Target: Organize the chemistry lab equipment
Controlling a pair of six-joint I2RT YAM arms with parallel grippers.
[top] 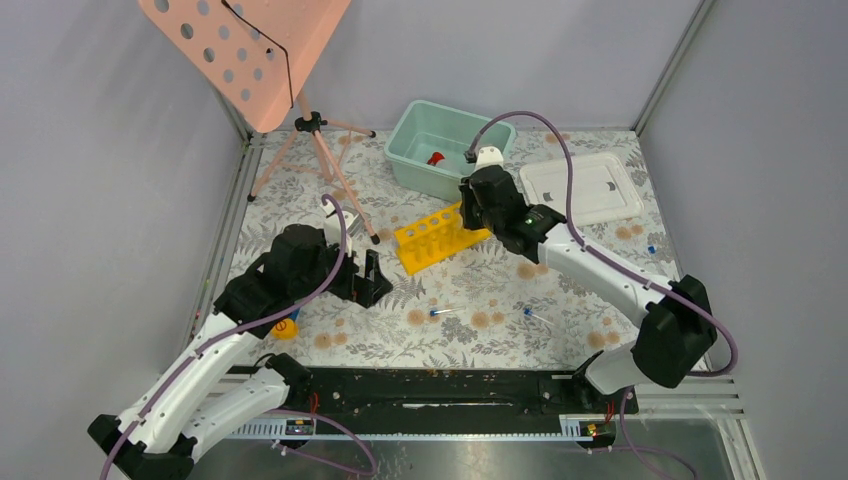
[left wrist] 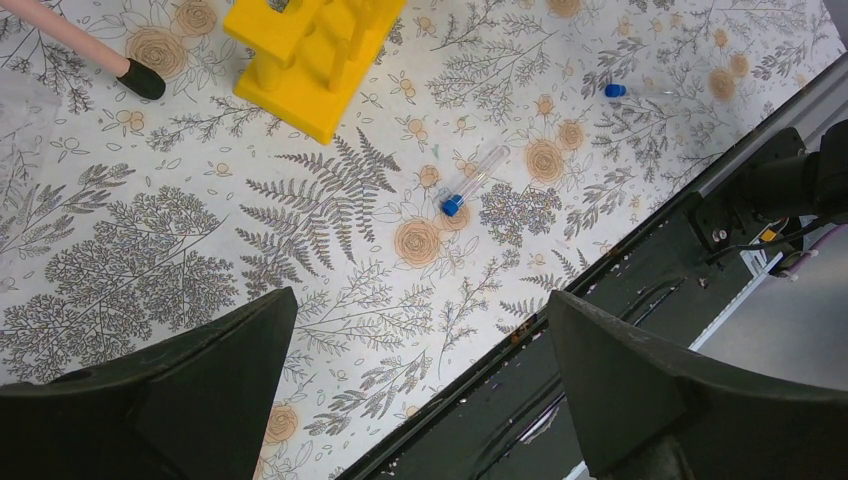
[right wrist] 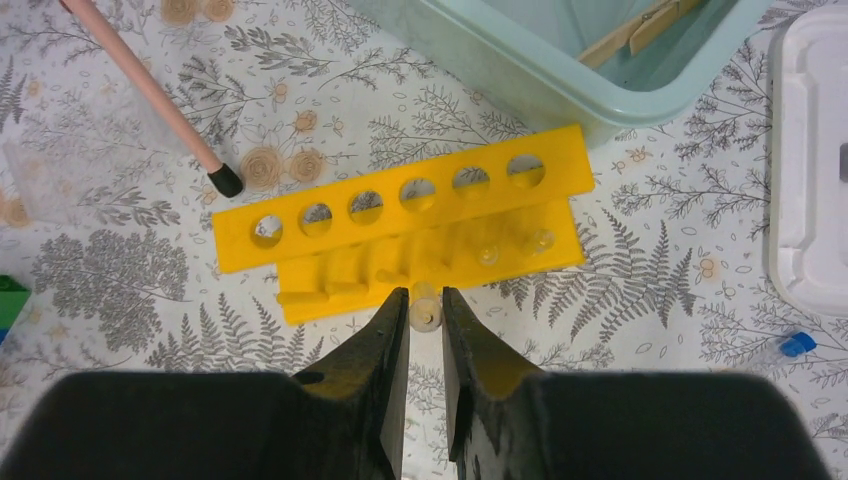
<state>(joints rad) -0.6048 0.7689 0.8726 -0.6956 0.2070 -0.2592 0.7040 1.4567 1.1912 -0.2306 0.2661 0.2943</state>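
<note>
Overhead view: the right gripper (top: 467,218) hovers at the yellow test-tube rack (top: 425,245), which lies mid-table in front of a teal bin (top: 405,165). The left gripper (top: 375,278) sits well apart to the left. Loose blue-capped tubes (top: 440,312) lie nearer the arm bases.

Left wrist view: the jaws stand wide apart and empty above a blue-capped tube (left wrist: 468,180) lying flat on the floral tablecloth (left wrist: 150,250).

Right wrist view: the fingers are nearly together, pinching what seems to be a small clear tube (right wrist: 425,305) seen end-on, just beside the rack's near edge. The rack shows six holes in a row. The tube should be centred upright over a free hole, lowered, and released only once seated.
</note>
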